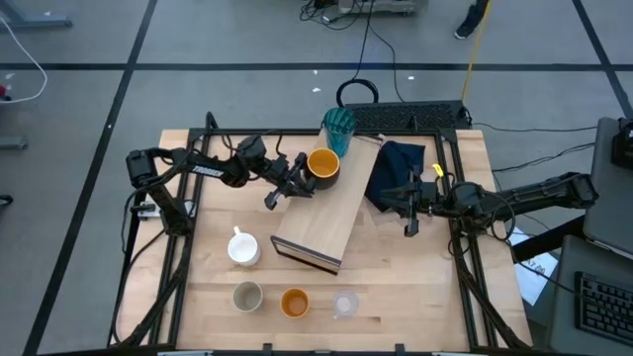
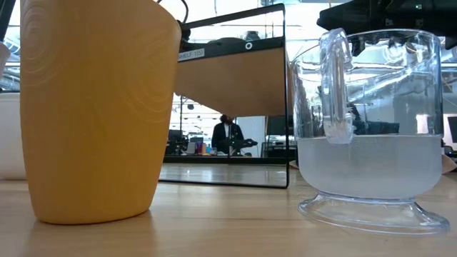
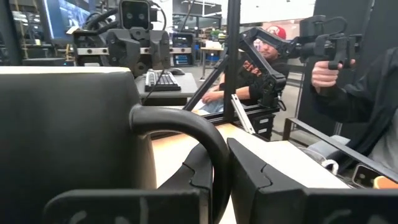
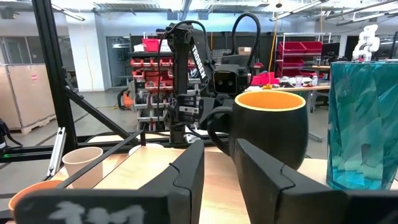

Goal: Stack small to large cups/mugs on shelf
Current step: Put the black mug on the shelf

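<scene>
On the far end of the shelf (image 1: 321, 220), beside the teal tumbler (image 1: 338, 130), sits the dark mug (image 1: 322, 165) with the yellow inside, and your left gripper (image 1: 295, 179) has it by the handle. From the left wrist view the fingers (image 3: 249, 180) are pinched nearly shut around that handle loop (image 3: 186, 127), so treat the grip as thin and off-centre: the mug's weight hangs to one side of the fingers.

My judgement is that you are placing or adjusting this mug next to the tumbler. Keep the wrist level so the mug stays upright, and move slowly; a handle grip lets the body swing and it could knock the tumbler just beside it. Check that the base is flat on the board before you let go, then draw the fingers straight back out of the handle rather than sideways.

Your right gripper (image 1: 411, 203) waits over the navy cloth (image 1: 398, 170) at the right side of the shelf, jaws a little apart and holding nothing; leave it there.

Near the front of the table the white mug (image 1: 242, 247), beige cup (image 1: 247, 296), orange cup (image 1: 294, 302) and clear glass (image 1: 344, 304) are not yet on the shelf.
</scene>
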